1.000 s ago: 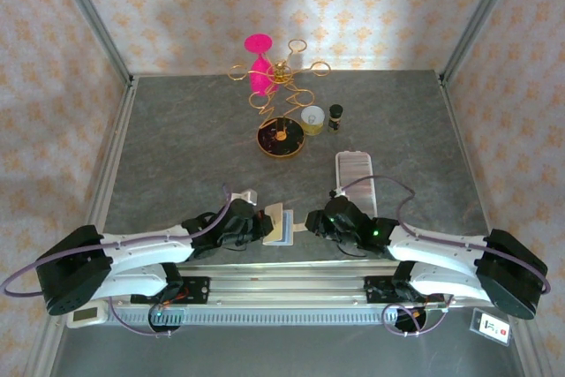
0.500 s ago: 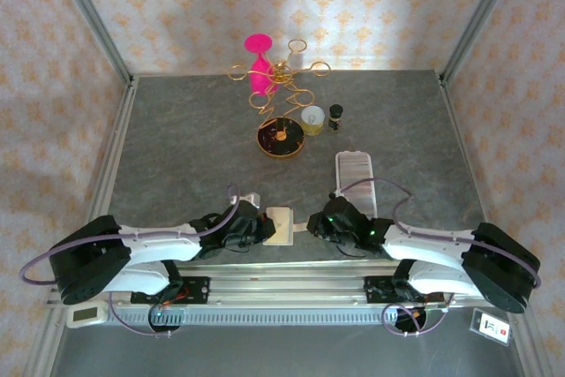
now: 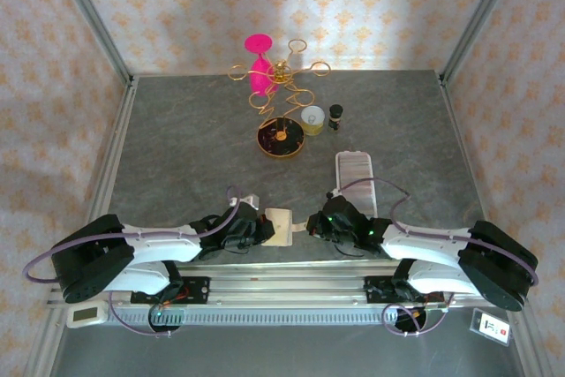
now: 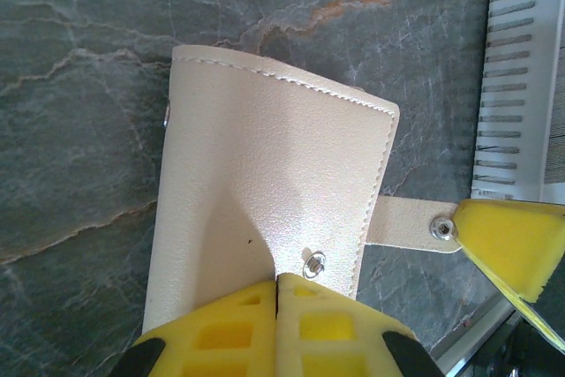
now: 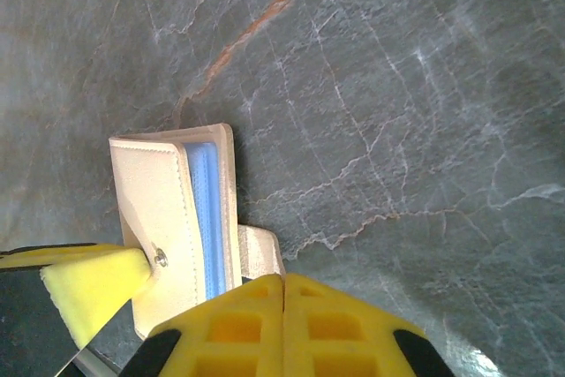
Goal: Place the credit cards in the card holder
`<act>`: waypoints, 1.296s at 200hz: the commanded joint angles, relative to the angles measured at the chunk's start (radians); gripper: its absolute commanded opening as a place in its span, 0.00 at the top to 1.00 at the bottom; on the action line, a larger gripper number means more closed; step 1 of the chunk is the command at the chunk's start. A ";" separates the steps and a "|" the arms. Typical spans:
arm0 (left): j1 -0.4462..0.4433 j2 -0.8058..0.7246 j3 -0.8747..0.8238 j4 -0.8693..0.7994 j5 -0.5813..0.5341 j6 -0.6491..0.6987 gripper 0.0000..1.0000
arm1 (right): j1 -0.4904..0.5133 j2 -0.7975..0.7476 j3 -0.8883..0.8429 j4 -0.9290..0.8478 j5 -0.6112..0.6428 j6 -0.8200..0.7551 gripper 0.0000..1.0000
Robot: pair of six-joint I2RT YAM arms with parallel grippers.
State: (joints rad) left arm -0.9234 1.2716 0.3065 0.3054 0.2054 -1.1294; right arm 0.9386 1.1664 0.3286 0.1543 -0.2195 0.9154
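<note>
Cream stitched wallet holds blue cards, edge-on. Jaws together: left gripper at its edge, right gripper at the snap tab.

R hand closed on card holder tab; cards inside.

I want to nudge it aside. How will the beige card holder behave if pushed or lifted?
The card holder probably flexes: its leather-look cover dimples by the left gripper. Its snap tab sticks out unfastened, so lifting may let it fall open. Lying flat on the table, it should slide, not roll.
</note>
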 commanded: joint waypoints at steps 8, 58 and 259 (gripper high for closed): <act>-0.010 -0.026 -0.019 -0.048 0.003 -0.012 1.00 | -0.006 -0.006 0.004 0.022 -0.012 -0.008 1.00; -0.021 -0.078 -0.073 -0.052 0.007 -0.058 1.00 | -0.004 -0.001 0.030 0.013 -0.014 -0.016 1.00; -0.031 -0.040 -0.065 -0.065 -0.013 -0.052 1.00 | 0.062 0.212 0.216 0.006 -0.102 -0.102 1.00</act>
State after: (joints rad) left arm -0.9432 1.1946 0.2462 0.2874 0.2024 -1.1809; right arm 0.9840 1.3365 0.4942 0.1658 -0.3080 0.8536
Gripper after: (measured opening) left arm 0.048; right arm 0.043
